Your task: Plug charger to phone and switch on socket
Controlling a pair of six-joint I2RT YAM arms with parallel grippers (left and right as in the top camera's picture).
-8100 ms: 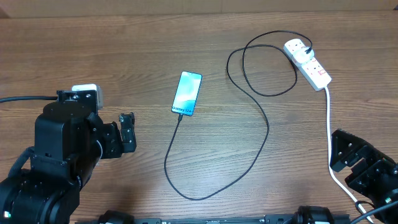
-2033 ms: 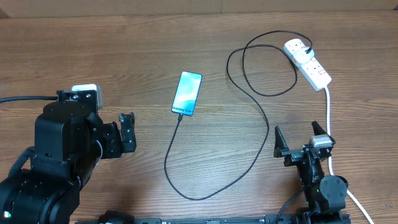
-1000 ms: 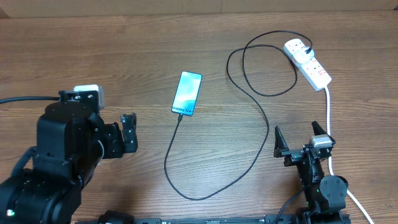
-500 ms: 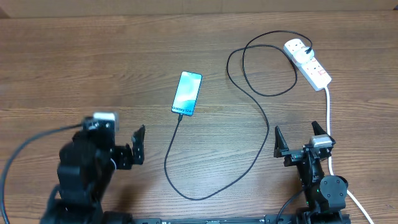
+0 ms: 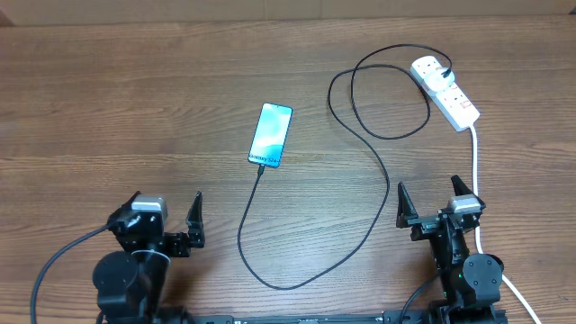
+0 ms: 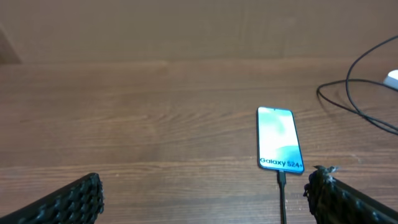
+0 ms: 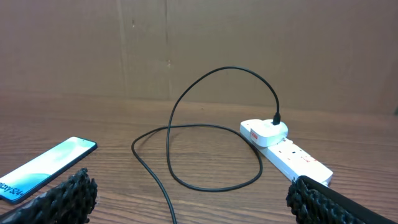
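The phone lies screen-up at mid-table, with the black charger cable joined to its lower end; it also shows in the left wrist view and the right wrist view. The cable loops to its plug seated in the white socket strip, which also shows in the right wrist view. My left gripper is open and empty near the front edge, below-left of the phone. My right gripper is open and empty at front right, beside the strip's white cord.
The thick white cord runs from the strip down past my right gripper toward the front edge. A cardboard wall stands behind the table's far edge.
My left arm has lowered toward the table at front left, its gripper now pointing toward the far edge, left of the phone. The right arm has held still over the last two seconds.
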